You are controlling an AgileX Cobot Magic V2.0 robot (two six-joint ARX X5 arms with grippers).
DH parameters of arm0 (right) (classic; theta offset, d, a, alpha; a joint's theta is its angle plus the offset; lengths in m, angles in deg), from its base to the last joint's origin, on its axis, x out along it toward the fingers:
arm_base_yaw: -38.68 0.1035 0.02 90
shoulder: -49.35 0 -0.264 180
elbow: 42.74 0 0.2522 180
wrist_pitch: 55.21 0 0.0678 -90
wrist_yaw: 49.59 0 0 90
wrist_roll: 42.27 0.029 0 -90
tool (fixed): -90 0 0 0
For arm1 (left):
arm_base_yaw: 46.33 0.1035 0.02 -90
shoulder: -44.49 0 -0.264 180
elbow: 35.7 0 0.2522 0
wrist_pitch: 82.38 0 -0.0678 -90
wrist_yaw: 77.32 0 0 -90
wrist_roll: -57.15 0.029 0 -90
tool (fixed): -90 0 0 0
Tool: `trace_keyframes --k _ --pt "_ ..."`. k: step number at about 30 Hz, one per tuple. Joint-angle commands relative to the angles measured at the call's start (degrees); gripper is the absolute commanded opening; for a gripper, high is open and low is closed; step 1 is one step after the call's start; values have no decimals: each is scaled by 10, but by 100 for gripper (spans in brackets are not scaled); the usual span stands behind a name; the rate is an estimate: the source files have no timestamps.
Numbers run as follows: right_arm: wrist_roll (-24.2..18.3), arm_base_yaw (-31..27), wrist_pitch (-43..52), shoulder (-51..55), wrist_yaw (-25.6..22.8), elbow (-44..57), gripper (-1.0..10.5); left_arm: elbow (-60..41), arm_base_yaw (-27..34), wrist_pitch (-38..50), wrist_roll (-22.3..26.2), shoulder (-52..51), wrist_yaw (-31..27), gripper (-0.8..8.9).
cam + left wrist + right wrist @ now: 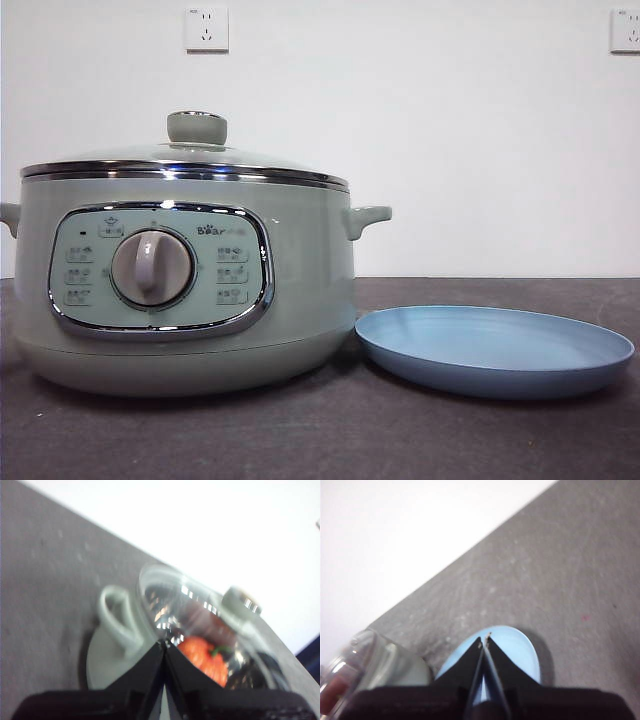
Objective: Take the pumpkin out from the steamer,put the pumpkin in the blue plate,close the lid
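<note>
The sage-green steamer (180, 280) stands at the left of the table with the glass lid (190, 160) resting on it, its round knob (196, 127) on top. Through the lid (200, 620) in the left wrist view I see the orange pumpkin (205, 657) with its green stem inside the pot. My left gripper (163, 644) points toward the steamer's handle side, jaws shut and empty. The blue plate (495, 350) lies to the right of the steamer. Pointing toward the plate (520, 650) is my right gripper (485, 639), shut with nothing in it. Neither arm shows in the front view.
The dark grey tabletop (320, 440) runs back to a white wall with two power sockets (206, 28). The steamer's side handle (365, 218) sticks out toward the plate.
</note>
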Motion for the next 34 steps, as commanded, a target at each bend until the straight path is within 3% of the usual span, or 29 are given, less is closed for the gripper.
trace_keyframes --k 1,9,13,21,23,25,27,30,34 --pt "-31 0 -4 -25 0 -37 -17 39 2 -7 40 32 -11 -8" --pt "-97 0 -11 -130 3 -147 -17 162 2 -14 120 179 -9 -8" --pt "-149 0 -13 -199 49 -208 -17 229 2 -23 188 256 23 -8" --pt "-242 0 -44 -336 122 -328 24 342 1 -99 261 379 91 2" --pt "-262 0 -59 -365 135 -357 78 362 1 -113 265 403 108 54" --pt "-277 1 -80 -395 136 -386 161 377 1 -121 265 422 120 214" --pt "-290 1 -98 -417 136 -409 256 385 0 -124 261 433 121 316" --pt "-303 1 -122 -444 136 -435 414 393 -6 -133 261 443 121 345" --pt "-309 3 -133 -459 136 -444 442 406 -23 -140 261 458 118 345"
